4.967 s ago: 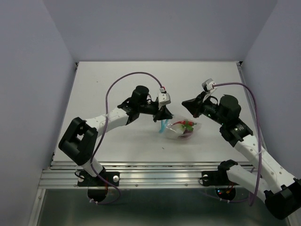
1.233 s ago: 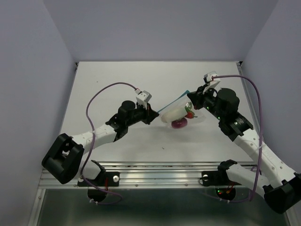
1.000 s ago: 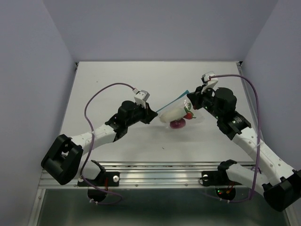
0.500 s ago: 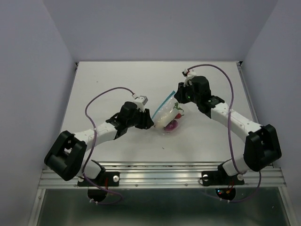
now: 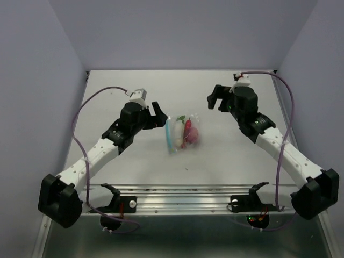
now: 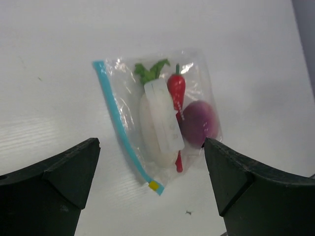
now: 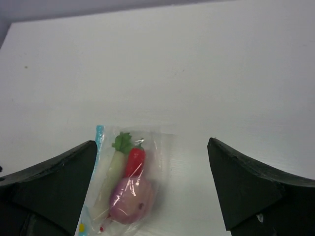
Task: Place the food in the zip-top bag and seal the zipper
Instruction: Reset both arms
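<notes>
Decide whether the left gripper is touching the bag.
Apart: the open left gripper is high above the table and the bag.

The left tool and right tool let go of the zip-top bag, spread wide and drew apart. The bag, lifted before, lay flat on the tabletop.
</notes>
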You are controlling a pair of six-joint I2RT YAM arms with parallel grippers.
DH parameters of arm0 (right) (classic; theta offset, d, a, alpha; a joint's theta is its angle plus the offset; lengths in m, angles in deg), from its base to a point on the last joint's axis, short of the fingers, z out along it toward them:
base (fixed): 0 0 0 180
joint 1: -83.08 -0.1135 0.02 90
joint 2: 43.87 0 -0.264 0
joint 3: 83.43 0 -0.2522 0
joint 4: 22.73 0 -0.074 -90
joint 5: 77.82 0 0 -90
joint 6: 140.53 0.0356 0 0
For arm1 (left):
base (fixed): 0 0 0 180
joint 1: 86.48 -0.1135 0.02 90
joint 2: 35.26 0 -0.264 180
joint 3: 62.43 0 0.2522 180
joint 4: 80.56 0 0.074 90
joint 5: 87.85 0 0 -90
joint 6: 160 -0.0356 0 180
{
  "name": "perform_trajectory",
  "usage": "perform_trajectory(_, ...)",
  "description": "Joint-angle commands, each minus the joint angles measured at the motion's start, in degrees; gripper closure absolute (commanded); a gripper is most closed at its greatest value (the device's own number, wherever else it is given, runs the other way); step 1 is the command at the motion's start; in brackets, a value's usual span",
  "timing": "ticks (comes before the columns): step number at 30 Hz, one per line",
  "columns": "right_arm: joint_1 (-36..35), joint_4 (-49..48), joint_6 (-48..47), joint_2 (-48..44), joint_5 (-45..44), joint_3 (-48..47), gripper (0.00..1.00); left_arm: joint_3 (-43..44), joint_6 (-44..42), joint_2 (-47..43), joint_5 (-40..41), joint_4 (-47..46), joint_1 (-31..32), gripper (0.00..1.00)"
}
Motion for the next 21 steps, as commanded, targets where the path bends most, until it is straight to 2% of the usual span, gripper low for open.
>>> perform_trajectory(1,0.4,2.0,5.41,-8.74,-15.1,3.81,0.0,3.94,6.73,-6.18,10.17,5.84,-4.62,0.01)
perform_trajectory(6,0.4,8.5,10.51,-19.47,-21.37,10.21,0.0,4.12,11.57,-11.28,17.76,12.08,-6.65,0.01)
perform_trajectory(13,0.4,12.55,11.49,-29.4,-24.18,16.55,0.0,-1.14,16.58,-20.77,26.28,11.3,-7.27,0.01)
perform_trajectory(21,0.4,12.55,12.19,-34.07,-24.45,18.58,0.0,-2.91,17.11,-24.57,27.17,11.64,-7.53,0.01)
